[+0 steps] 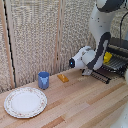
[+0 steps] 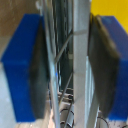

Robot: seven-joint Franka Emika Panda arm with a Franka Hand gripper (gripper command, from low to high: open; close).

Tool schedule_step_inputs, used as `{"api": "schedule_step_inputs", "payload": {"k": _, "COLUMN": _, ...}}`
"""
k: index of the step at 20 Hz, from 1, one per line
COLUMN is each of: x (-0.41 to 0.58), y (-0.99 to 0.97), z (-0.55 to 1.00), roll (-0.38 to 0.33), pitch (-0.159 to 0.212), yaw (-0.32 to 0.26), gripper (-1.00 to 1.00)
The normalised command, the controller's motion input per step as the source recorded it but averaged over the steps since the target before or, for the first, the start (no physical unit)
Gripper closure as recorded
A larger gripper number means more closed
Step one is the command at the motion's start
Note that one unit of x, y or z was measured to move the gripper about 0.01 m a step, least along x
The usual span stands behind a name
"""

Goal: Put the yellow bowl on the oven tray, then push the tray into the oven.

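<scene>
Hand (image 2: pixel 67 65) closing on baking sheet (image 2: pixel 75 45) rim at oven (image 1: pixel 118 50) mouth. Yellow dish (image 1: pixel 107 57) resting on sheet. Blue cup (image 1: pixel 43 80), orange block (image 1: pixel 62 78), white plate (image 1: pixel 25 102) on desk (image 1: pixel 80 105).

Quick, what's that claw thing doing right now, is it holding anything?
Gripper: closing on the edge of the baking sheet, one blue-tipped finger on each side of the rack's rim.

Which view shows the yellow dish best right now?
Neither is good; the exterior view is better. There the yellow dish peeks out behind the arm, placed on the baking sheet at the oven. The wrist view shows only a yellow patch beyond the end effector, whose pads straddle the sheet's bars.
</scene>
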Motion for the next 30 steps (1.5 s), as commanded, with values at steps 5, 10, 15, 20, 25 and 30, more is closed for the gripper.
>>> {"api": "schedule_step_inputs", "payload": {"k": 5, "x": 0.316, "y": -0.37, "z": 0.55, "roll": 0.049, "pitch": 0.146, "yaw": 0.015, "gripper": 1.0}}
{"api": "schedule_step_inputs", "payload": {"k": 10, "x": 0.413, "y": -0.24, "z": 0.95, "roll": 0.009, "pitch": 0.091, "yaw": -0.039, "gripper": 1.0}}
{"api": "schedule_step_inputs", "payload": {"k": 15, "x": 0.39, "y": -0.43, "z": 0.86, "roll": 0.027, "pitch": 0.024, "yaw": -0.053, "gripper": 1.0}}
{"api": "schedule_step_inputs", "payload": {"k": 20, "x": 0.475, "y": -0.7, "z": 0.37, "roll": 0.0, "pitch": 0.013, "yaw": -0.003, "gripper": 1.0}}
{"api": "schedule_step_inputs", "payload": {"k": 25, "x": 0.428, "y": -0.95, "z": 0.24, "roll": 0.017, "pitch": 0.0, "yaw": 0.008, "gripper": 1.0}}
{"api": "schedule_step_inputs", "payload": {"k": 30, "x": 0.359, "y": -1.0, "z": 0.3, "roll": 0.038, "pitch": 0.0, "yaw": 0.008, "gripper": 1.0}}
